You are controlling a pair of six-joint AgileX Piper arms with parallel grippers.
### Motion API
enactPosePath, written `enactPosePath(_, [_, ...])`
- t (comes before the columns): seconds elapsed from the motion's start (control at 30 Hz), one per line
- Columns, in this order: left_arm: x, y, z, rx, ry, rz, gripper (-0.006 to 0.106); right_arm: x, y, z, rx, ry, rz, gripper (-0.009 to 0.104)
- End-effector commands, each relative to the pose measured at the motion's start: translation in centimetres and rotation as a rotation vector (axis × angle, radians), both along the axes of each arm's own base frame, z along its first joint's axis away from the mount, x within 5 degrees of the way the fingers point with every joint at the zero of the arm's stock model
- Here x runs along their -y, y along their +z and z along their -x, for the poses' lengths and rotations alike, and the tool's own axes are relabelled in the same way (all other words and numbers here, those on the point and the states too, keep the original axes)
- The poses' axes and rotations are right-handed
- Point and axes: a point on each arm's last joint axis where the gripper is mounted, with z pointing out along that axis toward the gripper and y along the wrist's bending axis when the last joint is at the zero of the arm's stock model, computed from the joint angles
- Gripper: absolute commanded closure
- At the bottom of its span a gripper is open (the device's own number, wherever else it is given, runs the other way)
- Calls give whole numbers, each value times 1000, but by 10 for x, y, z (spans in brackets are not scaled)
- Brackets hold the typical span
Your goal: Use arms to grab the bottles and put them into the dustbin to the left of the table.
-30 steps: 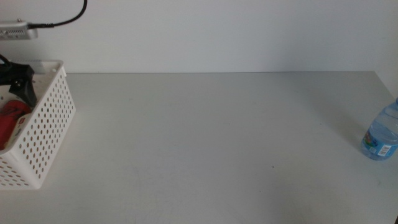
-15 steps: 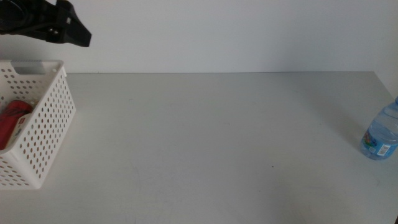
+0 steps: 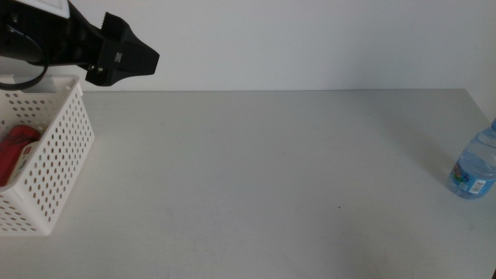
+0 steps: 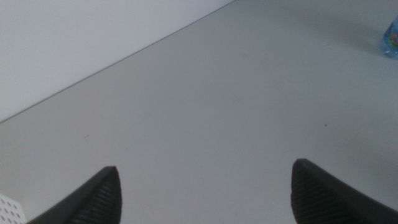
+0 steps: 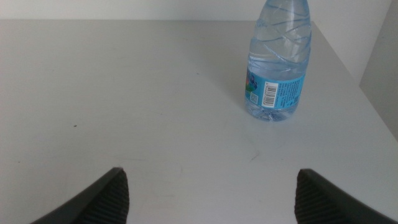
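Left black pincer gripper [image 3: 147,60] up above the white perforated plastic dustbin [image 3: 58,159], jaws spread wide, holding nothing. Below it, inside the bin: a red item [image 3: 14,153]. Right gripper [image 5: 208,193] agape too, empty, facing the upright clear blue-labelled water bottle [image 5: 278,62] on the light-grey table [image 3: 263,170].

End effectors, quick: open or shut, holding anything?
Left end effector: open, empty, above the dustbin.
Right end effector: open, empty, facing the water bottle.

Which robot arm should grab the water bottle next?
Probably the right one. The water bottle stands upright just ahead of the right pincer, whose jaws are open and empty. The left pincer, also open, hangs far off above the dustbin.
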Motion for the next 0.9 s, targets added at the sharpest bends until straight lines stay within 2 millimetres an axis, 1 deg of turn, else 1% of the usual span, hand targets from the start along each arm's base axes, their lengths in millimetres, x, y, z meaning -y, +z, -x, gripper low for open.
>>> enactPosePath(0.0, [1, 17, 12, 57, -2, 69, 7, 0, 11, 0, 102, 2, 15, 1])
enactPosePath(0.1, [2, 20, 19, 66, -15, 65, 7, 0, 11, 0, 102, 2, 15, 1])
enactPosePath(0.2, [7, 20, 28, 132, -31, 72, 7, 0, 11, 0, 102, 2, 15, 1])
enactPosePath(0.33, [10, 8, 47, 265, -25, 107, 7, 0, 11, 0, 102, 2, 15, 1])
enactPosePath(0.4, [7, 0, 56, 295, -10, 132, 7, 0, 11, 0, 102, 2, 15, 1])
enactPosePath(0.6, [-5, -14, 76, 285, 46, 149, 7, 0, 11, 0, 102, 2, 15, 1])
enactPosePath(0.73, [-10, -14, 93, 263, 35, 156, 7, 0, 11, 0, 102, 2, 15, 1])
enactPosePath(0.87, [-14, -13, 105, 253, 20, 149, 7, 0, 11, 0, 102, 2, 15, 1])
